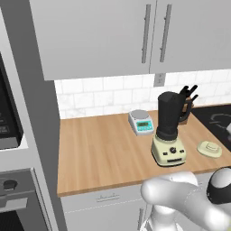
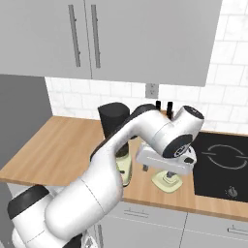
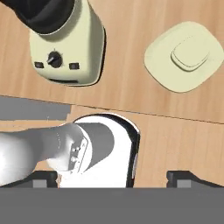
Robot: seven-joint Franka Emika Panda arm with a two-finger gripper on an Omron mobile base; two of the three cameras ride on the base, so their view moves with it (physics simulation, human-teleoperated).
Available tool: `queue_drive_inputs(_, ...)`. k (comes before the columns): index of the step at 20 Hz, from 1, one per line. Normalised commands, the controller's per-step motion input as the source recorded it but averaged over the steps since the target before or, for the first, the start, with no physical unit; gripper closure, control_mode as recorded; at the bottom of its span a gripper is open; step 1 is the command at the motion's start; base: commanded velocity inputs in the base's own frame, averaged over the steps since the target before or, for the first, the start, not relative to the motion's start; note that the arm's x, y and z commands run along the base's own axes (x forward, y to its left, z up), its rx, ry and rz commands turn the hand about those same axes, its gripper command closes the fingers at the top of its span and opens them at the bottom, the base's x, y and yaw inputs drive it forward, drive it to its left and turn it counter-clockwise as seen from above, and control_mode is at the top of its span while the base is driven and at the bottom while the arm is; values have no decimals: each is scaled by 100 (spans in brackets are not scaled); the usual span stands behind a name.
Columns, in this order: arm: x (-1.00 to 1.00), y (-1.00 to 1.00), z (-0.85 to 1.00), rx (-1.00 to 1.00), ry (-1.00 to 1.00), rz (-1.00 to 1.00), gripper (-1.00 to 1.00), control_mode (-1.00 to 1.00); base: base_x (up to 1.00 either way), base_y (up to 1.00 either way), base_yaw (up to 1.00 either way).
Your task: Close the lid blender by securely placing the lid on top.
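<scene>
The blender (image 1: 168, 131) stands on the wooden counter, its cream-yellow base (image 3: 68, 50) carrying a black dial and buttons, and its dark jar (image 2: 112, 118) open at the top. The lid (image 1: 209, 149), a pale cream-yellow disc with a raised knob, lies flat on the counter to the blender's right. In the hand view the lid (image 3: 186, 54) sits at the upper right. My gripper (image 2: 162, 170) hovers above the counter, near the lid (image 2: 167, 183) and apart from it. The gripper (image 3: 116, 177) is open, its fingertips (image 3: 43, 177) wide apart and holding nothing.
A grey kitchen scale (image 1: 140, 121) with a teal display sits behind the blender to the left. A knife block (image 1: 187, 97) stands against the tiled wall. A black cooktop (image 2: 223, 160) lies right of the lid. Wall cabinets (image 1: 113, 31) hang overhead.
</scene>
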Motion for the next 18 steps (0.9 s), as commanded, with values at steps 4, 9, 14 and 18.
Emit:
queue_drive_inputs(4, 12, -9, -12, -3, 20, 0, -100, -100, 0, 0, 0)
queue_drive_inputs(9, 0, -2, -24, -2, -2, 13, -100, -100, 0, 0, 0)
queue_drive_inputs(14, 0, -9, -70, -22, -10, 60, -100, -100, 0, 0, 0)
queue_drive_inputs(18, 0, -24, -23, -8, -2, 53, -100, -100, 0, 0, 0)
